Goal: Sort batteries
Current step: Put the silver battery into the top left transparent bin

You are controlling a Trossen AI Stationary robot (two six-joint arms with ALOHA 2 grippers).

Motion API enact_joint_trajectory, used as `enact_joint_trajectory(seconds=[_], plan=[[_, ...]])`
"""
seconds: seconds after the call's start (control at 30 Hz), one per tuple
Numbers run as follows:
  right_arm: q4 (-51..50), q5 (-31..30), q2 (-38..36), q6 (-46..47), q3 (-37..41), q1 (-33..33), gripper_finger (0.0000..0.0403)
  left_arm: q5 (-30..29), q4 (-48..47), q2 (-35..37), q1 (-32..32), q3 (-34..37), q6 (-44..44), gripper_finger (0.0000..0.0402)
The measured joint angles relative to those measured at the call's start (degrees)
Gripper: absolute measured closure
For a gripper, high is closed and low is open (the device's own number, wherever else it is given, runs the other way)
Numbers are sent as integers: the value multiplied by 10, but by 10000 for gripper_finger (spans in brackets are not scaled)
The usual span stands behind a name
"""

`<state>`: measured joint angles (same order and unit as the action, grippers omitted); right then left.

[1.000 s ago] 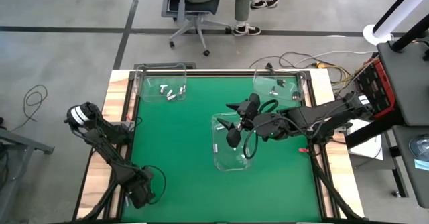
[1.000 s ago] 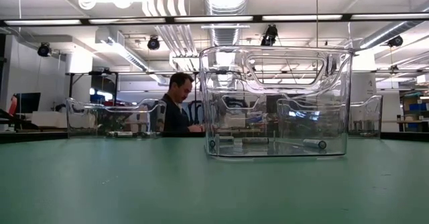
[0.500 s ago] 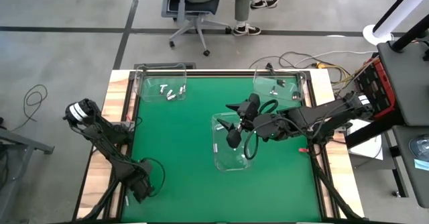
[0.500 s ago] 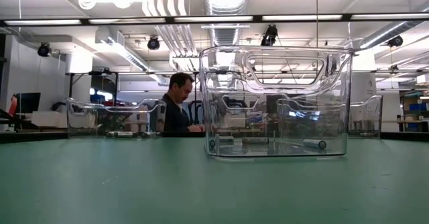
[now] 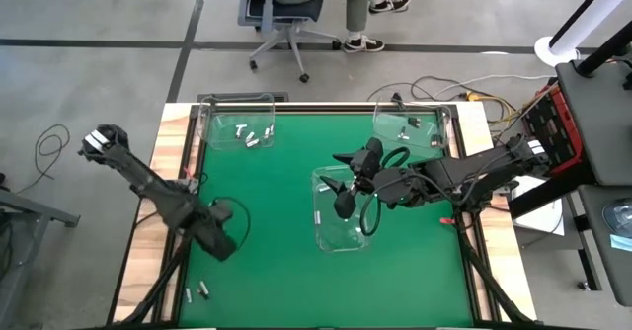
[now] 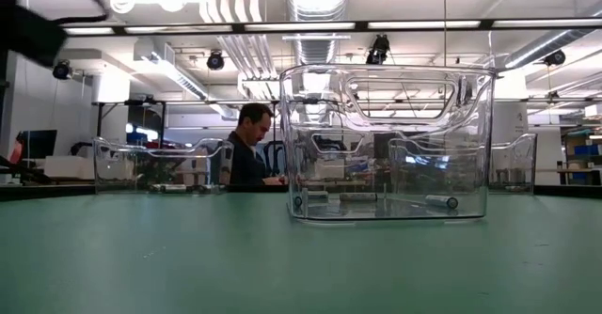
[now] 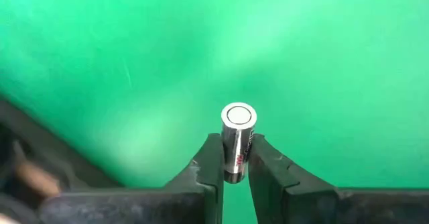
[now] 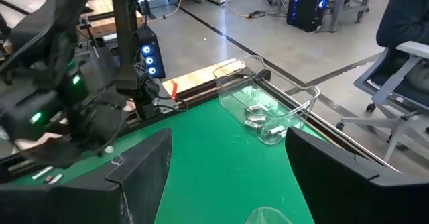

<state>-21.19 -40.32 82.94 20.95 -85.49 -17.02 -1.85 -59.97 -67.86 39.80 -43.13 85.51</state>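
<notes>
My left gripper (image 5: 219, 239) hangs above the green mat at the near left, shut on one silvery battery (image 7: 238, 138). Two more batteries (image 5: 196, 292) lie flat on the mat by the near left corner. My right gripper (image 5: 339, 182) stands open over the clear middle bin (image 5: 341, 233), its fingers (image 8: 142, 176) wide apart with nothing between them. The middle bin (image 6: 386, 140) holds a few batteries (image 6: 357, 198) lying on its floor. Others lie in the far left bin (image 5: 249, 135) and the far right bin (image 5: 407, 127). My left gripper pinches the battery's side wall (image 7: 236, 158) between its two fingertips (image 7: 213, 160), about its lower half. The fingers point down at the mat and lie along the battery. Its flat round end (image 7: 239, 115) sticks out past the tips, and it hangs clear of the mat.
Wooden rails (image 5: 173, 162) border the mat. Open green mat (image 5: 267, 202) lies between the left gripper and the middle bin. A person sits on a chair (image 5: 286, 9) beyond the far edge; another person (image 6: 246, 149) shows behind the bins.
My left gripper has risen from the near left corner and gone toward the far edge and a little right, carrying the battery clear of the mat. Two batteries that lay under it now show on the mat. The right arm has kept still.
</notes>
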Motion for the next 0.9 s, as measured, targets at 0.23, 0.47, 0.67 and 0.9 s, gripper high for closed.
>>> enact_joint_trajectory(seconds=[0.23, 0.47, 0.67, 0.9], plan=[[0, 2, 0, -10, 0, -2, 123, -159, 4, 61, -160, -26, -114, 374], [0, 3, -6, -22, 0, -6, 139, -197, 14, 44, -365, -138, -311, 376], [-1, 3, -25, -36, -5, -6, 148, -158, 2, -26, -582, -222, -478, 378], [-30, 3, -66, -51, -14, -10, 150, -71, -15, -123, -818, -279, -610, 377]])
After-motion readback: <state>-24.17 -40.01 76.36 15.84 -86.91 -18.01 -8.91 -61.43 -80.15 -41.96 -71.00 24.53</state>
